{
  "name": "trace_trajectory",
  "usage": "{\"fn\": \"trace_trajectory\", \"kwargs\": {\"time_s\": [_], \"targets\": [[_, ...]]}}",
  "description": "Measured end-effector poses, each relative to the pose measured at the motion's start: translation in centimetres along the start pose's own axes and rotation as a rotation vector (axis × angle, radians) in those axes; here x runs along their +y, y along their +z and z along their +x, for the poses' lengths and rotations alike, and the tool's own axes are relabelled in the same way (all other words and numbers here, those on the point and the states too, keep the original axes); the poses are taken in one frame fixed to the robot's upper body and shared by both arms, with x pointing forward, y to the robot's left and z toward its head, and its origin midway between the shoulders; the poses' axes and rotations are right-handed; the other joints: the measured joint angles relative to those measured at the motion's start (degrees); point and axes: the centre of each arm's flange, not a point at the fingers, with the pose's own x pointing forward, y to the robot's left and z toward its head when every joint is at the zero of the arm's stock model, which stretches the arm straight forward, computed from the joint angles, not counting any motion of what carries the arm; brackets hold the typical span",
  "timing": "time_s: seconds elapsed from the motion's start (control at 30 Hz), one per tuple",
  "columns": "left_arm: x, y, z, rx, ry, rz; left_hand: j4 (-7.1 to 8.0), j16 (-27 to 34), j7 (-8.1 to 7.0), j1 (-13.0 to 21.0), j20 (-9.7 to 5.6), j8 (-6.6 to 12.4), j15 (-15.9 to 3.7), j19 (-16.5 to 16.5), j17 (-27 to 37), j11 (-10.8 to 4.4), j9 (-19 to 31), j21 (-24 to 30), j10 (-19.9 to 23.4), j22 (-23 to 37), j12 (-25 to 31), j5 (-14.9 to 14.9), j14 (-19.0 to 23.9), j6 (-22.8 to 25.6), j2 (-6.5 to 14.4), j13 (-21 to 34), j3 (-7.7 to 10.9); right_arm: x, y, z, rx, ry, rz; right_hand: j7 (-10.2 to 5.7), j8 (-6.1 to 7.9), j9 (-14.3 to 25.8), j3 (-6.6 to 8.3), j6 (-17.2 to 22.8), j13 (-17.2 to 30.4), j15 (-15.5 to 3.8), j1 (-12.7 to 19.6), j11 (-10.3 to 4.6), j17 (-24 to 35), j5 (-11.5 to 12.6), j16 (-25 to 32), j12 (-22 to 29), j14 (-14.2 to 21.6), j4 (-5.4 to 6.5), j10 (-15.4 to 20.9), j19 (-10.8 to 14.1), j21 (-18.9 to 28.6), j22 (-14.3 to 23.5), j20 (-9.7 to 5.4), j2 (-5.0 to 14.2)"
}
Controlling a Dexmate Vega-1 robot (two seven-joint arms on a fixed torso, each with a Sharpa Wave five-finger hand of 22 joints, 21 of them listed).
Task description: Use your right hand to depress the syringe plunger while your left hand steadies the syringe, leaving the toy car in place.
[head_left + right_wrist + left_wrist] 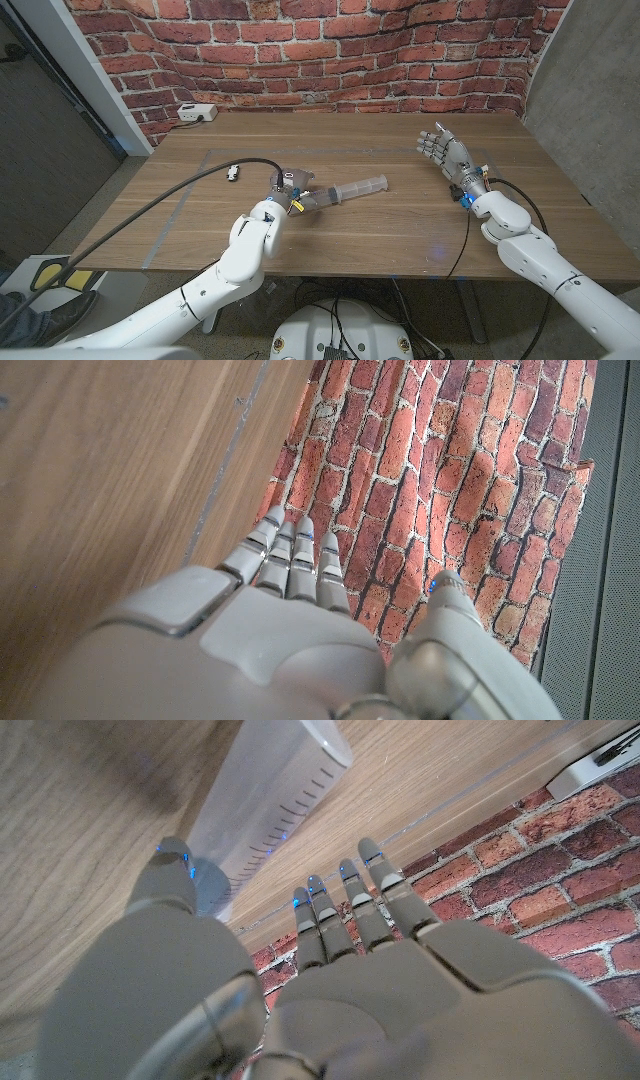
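Head view, syringe: a clear plastic syringe is lying on its side near the middle of the wooden desk, its plunger pointing toward the right edge; faint graduation marks are showing, too small to read.
Head view, left hand: the left hand is sitting at the syringe's left end, its fingers touching the barrel; whether they are closing around it I cannot tell.
Head view, right hand: the right hand is hovering well apart from the syringe, toward the far right corner, fingers close together and level with the desk, holding nothing.
Head view, surroundings: a black cable is curving across the left part of the desk; a small white box is sitting at the far left corner; a red brick backdrop is hanging behind the far edge.
Left wrist view, hand: the grey, smooth-shelled fingers are reaching out straight and close together, the thumb lying against the translucent ribbed barrel, whose dark tick marks are showing without readable numbers.
Right wrist view, hand: the grey fingers are extending together in front of the red brick backdrop, the thumb standing apart, gripping nothing.
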Motion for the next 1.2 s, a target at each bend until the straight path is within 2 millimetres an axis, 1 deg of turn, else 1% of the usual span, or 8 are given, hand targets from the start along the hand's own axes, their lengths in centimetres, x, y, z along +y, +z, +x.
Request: {"fn": "trace_trajectory", "kwargs": {"time_s": [0.1,0.5,0.57,0.67,0.77,0.9,1.07,1.2], "targets": [[-0.02,0.06,0.12,-0.002,-0.012,-0.007,0.14,0.00,0.12,0.53,0.46,0.42,-0.15,0.44,0.00,0.40,0.00,0.41,0.42,0.00,0.00,0.00,0.40,0.73,0.05,0.00,-0.14,-0.01,0.02,-0.07,0.001,-0.002,0.000,0.00,0.00,0.00,0.00,0.00,0.00,0.00,0.00,0.00,0.00,0.00,0.00,0.00,0.00,0.00,0.00,0.00,0.00,0.00,0.00,0.00],[0.19,-0.03,0.66,-0.006,-0.063,-0.004,0.38,0.00,0.20,0.75,0.54,0.44,-0.16,0.51,0.00,-0.12,-0.01,0.44,1.15,0.00,0.00,0.00,1.02,1.45,0.31,-0.01,-0.38,0.13,0.11,-0.29,0.001,-0.003,-0.003,0.00,0.00,0.00,0.00,0.45,0.00,0.00,0.00,0.00,0.00,0.00,0.00,0.00,0.00,0.00,0.00,0.00,0.00,0.00,0.00,0.00],[0.21,0.01,0.70,-0.007,-0.069,-0.001,0.38,0.00,-0.09,0.75,0.54,0.44,-0.16,0.51,0.00,-0.21,-0.01,0.44,1.64,0.00,0.18,0.00,1.02,1.75,0.31,-0.01,-0.38,0.15,0.13,-0.30,0.002,-0.003,-0.004,0.09,0.00,0.00,0.00,0.54,0.00,0.00,0.00,0.00,0.00,0.00,0.00,0.00,0.00,0.00,0.00,0.00,0.00,0.00,0.00,0.00],[0.21,0.17,0.72,-0.012,-0.076,0.007,0.38,0.00,0.10,0.75,0.54,0.44,-0.46,0.51,0.00,-0.31,-0.01,0.44,1.75,0.00,0.40,0.00,1.33,1.94,0.31,-0.01,-0.38,0.17,0.11,-0.32,0.003,-0.003,-0.004,0.09,0.00,0.00,0.00,0.54,0.00,0.00,0.00,0.00,0.00,0.00,0.00,0.00,0.00,0.00,0.00,0.00,0.00,0.00,0.00,0.00],[0.19,0.32,0.67,-0.015,-0.079,0.016,0.63,0.00,-0.22,0.75,0.54,0.44,-0.16,0.51,-0.01,-0.43,-0.01,0.44,2.06,0.00,0.40,-0.27,1.65,2.27,0.31,-0.01,-0.62,0.18,0.10,-0.32,0.004,-0.003,-0.004,0.09,0.00,0.00,0.00,0.53,0.00,0.00,0.00,0.00,0.00,0.00,0.00,0.00,0.00,0.00,0.00,0.00,0.00,0.00,0.00,0.00],[0.16,0.49,0.60,-0.016,-0.079,0.016,0.86,0.00,-0.19,0.74,0.52,0.88,-0.23,1.38,0.26,-0.18,-0.01,0.44,2.75,-0.01,0.40,-0.28,2.37,3.09,0.31,-0.01,-0.85,0.17,0.09,-0.33,0.004,-0.003,-0.004,0.09,0.00,0.00,0.00,0.53,0.00,0.00,0.00,0.00,0.00,0.00,0.00,0.00,0.00,0.00,0.00,0.00,0.00,0.00,0.00,0.00],[-0.16,0.56,0.59,-0.022,-0.093,0.004,0.85,0.22,0.31,1.58,-0.59,0.88,-0.26,2.49,0.10,0.49,-0.01,0.44,3.59,-0.01,0.40,-0.49,2.96,3.59,1.13,-0.02,-0.50,0.17,0.07,-0.33,0.005,-0.004,-0.004,0.09,0.00,0.00,0.00,0.53,0.00,0.00,0.00,0.00,0.00,0.00,0.00,0.00,0.00,0.00,0.00,0.00,0.00,0.00,0.00,0.00],[-0.52,0.48,0.72,-0.027,-0.110,-0.010,0.62,0.23,0.97,2.66,-0.40,0.88,-0.26,3.32,0.10,1.25,-0.01,0.44,3.27,-0.01,0.40,-0.70,2.96,3.57,1.42,-0.02,-0.27,0.20,0.01,-0.33,0.008,-0.003,-0.003,0.09,0.00,0.00,0.00,0.53,0.00,0.00,0.00,0.00,0.00,0.00,0.00,0.00,0.00,0.00,0.00,-0.01,0.00,0.00,0.00,0.00]]}}
